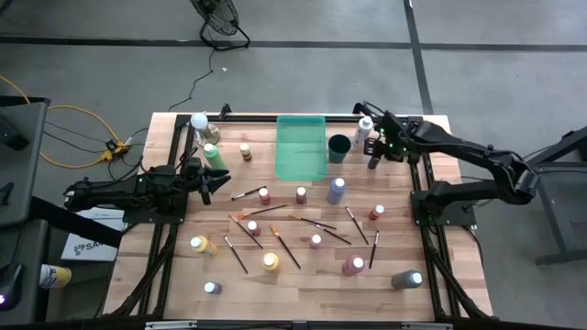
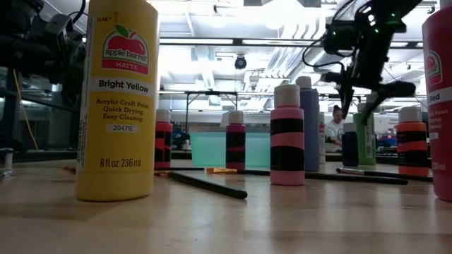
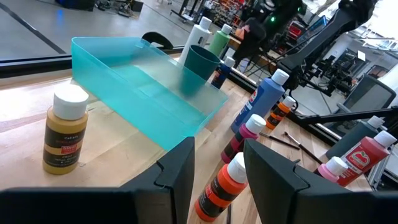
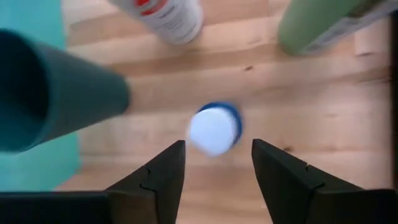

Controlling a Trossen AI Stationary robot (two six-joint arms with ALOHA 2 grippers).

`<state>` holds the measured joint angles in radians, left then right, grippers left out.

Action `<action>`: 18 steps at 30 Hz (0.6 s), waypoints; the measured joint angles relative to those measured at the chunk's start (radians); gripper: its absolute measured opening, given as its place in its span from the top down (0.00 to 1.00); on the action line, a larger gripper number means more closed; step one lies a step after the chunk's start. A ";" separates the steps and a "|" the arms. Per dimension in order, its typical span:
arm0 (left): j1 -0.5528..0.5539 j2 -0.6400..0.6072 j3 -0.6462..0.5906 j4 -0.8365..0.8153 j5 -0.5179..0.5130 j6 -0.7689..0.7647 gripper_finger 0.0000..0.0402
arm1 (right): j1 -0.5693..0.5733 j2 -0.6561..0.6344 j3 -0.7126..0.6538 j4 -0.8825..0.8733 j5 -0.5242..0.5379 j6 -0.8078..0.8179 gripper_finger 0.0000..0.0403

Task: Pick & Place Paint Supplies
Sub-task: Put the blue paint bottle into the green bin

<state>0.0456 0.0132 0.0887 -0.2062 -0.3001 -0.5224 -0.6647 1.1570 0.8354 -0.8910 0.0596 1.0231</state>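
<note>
The right tool (image 4: 214, 165) hangs open and empty above a blue bottle (image 4: 214, 129) at the tabletop's (image 1: 303, 284) one o'clock, beside the cup (image 4: 43, 93). The left tool (image 3: 217, 165), at nine o'clock, gapes empty too. Descending off-centre (the cap is small) could topple the bottle against the cup.

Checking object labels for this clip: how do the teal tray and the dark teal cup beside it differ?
The teal tray is a light, see-through rectangle, long and shallow; the dark teal cup is opaque, round and much smaller across. In the left wrist view the cup rises above the tray's wall. Both stand open-topped, side by side at the far middle of the table.
</note>
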 joint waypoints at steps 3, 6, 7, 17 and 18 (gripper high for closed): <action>0.000 0.000 0.000 0.000 0.000 0.000 0.66 | 0.000 0.044 0.084 -0.077 -0.057 -0.039 0.61; 0.000 0.000 0.000 0.000 0.000 0.000 0.66 | -0.018 0.101 0.158 -0.132 -0.066 -0.101 0.64; 0.000 0.000 0.000 0.000 0.000 0.000 0.66 | -0.024 0.122 0.176 -0.150 -0.066 -0.123 0.65; 0.000 0.000 0.000 0.000 0.000 0.000 0.66 | -0.045 0.216 0.209 -0.190 -0.054 -0.180 0.53; 0.000 0.000 0.000 0.000 0.000 0.000 0.66 | -0.045 0.217 0.209 -0.191 -0.041 -0.179 0.50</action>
<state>0.0457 0.0133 0.0887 -0.2058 -0.3004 -0.5220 -0.7097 1.3738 1.0447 -1.0821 0.0187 0.8445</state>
